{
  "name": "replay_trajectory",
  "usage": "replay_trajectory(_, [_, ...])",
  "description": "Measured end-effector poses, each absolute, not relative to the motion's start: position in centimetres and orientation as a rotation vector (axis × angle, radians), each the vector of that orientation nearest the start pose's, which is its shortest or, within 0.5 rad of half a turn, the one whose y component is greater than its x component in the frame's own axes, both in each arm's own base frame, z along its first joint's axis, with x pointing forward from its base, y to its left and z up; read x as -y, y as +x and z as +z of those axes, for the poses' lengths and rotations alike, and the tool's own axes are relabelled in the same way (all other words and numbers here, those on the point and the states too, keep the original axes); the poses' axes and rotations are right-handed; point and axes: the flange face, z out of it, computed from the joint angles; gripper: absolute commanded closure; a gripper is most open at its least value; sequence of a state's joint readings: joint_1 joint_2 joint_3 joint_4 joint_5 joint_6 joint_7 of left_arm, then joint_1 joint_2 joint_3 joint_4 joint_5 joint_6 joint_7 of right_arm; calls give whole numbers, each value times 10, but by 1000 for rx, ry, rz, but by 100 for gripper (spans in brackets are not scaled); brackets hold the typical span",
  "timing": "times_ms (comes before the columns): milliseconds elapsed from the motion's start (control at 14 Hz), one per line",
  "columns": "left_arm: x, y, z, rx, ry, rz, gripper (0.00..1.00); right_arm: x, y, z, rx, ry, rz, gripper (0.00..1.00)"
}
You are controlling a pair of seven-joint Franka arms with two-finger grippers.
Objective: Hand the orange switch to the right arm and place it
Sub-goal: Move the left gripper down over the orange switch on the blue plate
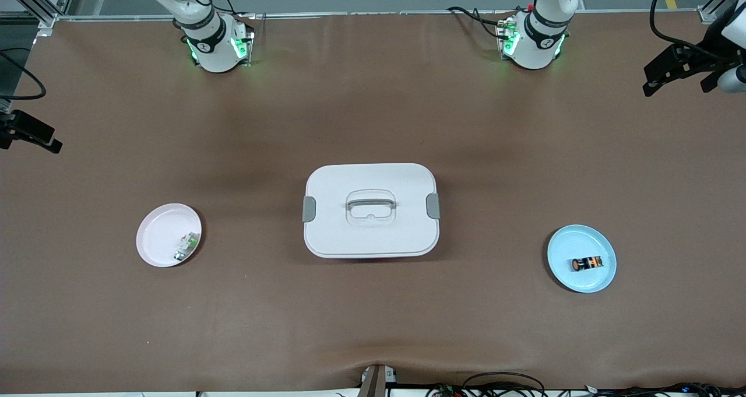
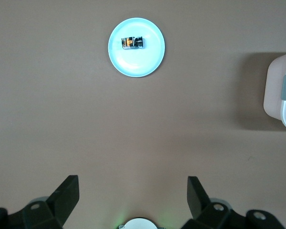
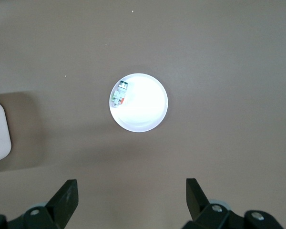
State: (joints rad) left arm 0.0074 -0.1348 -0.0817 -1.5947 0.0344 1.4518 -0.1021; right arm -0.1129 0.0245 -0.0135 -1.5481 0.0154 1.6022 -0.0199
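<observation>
Left gripper (image 2: 133,200) is held high over the table (image 1: 373,327) with fingers spread and nothing between them; right gripper (image 3: 132,200) likewise, apart and empty, above the pink plate (image 1: 152,234) holding the green-and-white part (image 1: 186,246). Orange switch (image 1: 586,263) is seen lying on its side on the blue plate (image 1: 568,242), toward the left arm's end, beside the lidded white box (image 1: 371,210). Judged light, rigid, small; a grip across the black body is advised.
</observation>
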Motion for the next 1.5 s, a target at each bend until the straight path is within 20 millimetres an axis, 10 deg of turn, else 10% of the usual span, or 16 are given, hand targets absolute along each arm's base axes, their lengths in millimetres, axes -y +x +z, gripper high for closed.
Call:
replay_trajectory(643, [34,513,653,55,-3098,56,0,70,561,624,-167,-3124,-47,0])
replay_trajectory(1500, [-19,631,476,173,-3121,106,0,70,561,625,-166,-3124,-50,0])
